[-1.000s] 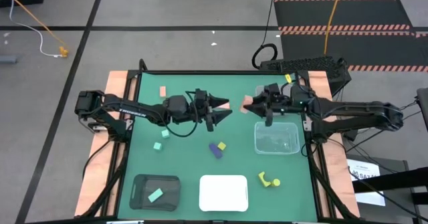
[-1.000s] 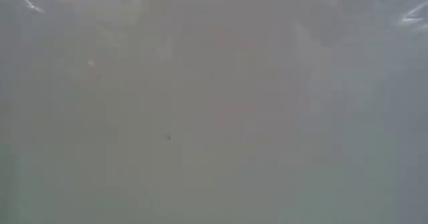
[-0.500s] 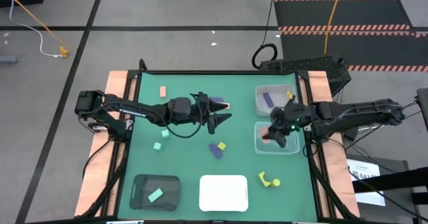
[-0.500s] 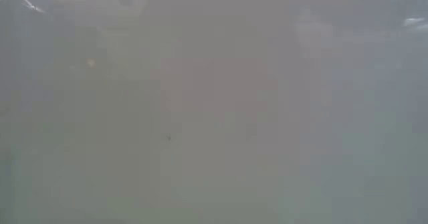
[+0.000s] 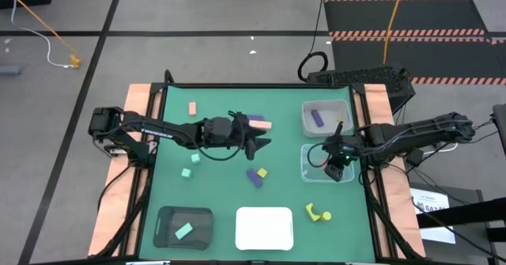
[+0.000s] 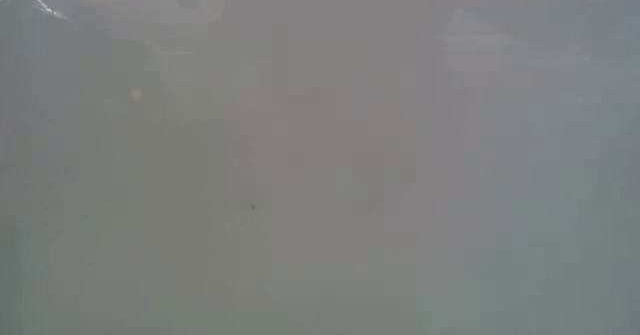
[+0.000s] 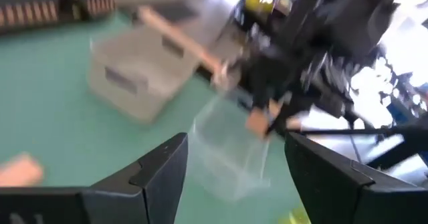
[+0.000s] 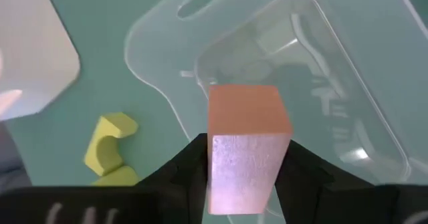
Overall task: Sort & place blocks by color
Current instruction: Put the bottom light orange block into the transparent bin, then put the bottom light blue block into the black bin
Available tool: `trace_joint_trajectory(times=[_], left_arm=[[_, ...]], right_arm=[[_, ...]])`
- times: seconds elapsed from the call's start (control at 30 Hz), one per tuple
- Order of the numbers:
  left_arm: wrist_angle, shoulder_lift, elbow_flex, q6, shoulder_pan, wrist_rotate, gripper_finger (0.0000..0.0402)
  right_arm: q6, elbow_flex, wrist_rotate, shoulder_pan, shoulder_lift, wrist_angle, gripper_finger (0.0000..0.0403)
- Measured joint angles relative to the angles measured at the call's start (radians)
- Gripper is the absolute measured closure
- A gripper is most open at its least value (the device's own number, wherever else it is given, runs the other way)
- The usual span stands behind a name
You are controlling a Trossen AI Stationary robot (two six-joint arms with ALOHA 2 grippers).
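My right gripper (image 5: 333, 165) hovers over the nearer clear tray (image 5: 346, 176) at the table's right and is shut on a salmon-orange block (image 8: 246, 141). My left gripper (image 5: 264, 140) is open at mid-table, level, just on the near side of a salmon bar (image 5: 262, 126) and a purple piece (image 5: 254, 118) lying on the mat. The farther clear tray (image 5: 336, 124) has a purple block (image 5: 315, 116) in it. The low view shows only a grey blur. My right gripper pinches the salmon-orange block by two opposite side faces (image 8: 217, 158). The fingers (image 8: 304, 167) point slanting downward from the table's right. The block is lifted clear above the clear tray's (image 8: 314, 63) open top and juts out past the fingertips.
On the green mat lie a salmon block (image 5: 191, 107), two mint blocks (image 5: 195, 159) (image 5: 186, 172), a purple and yellow pair (image 5: 256, 175) and yellow pieces (image 5: 318, 213). Along the near edge stand a black tray (image 5: 168, 235) holding a mint block (image 5: 184, 230) and a white tray (image 5: 264, 227).
My right gripper has carried the salmon-orange block from the far middle of the table toward the right and near side, and it is now above the nearer clear tray. It has stayed shut on the block. The farther clear tray, hidden under the arm before, now shows.
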Motion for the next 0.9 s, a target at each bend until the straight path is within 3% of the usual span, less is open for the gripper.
trace_joint_trajectory(times=[0.17, 0.37, 0.7, 0.9], left_arm=[[-0.211, 0.000, 0.000, -0.072, 0.001, 0.085, 0.0159], [-0.496, 0.000, 0.000, -0.179, 0.001, 0.132, 0.0180], [-1.065, 0.000, 0.000, -0.292, -0.020, 0.256, 0.0222], [-1.266, 0.000, 0.000, -0.346, -0.079, 0.266, 0.0238]], right_arm=[[-0.021, 0.000, -0.001, 0.000, 0.030, -0.002, 0.0208], [-0.031, 0.000, -0.002, 0.000, 0.037, -0.002, 0.0165], [-0.032, 0.000, -0.003, 0.000, 0.037, -0.001, 0.0133], [-0.032, 0.000, -0.001, 0.000, 0.037, 0.000, 0.0131]])
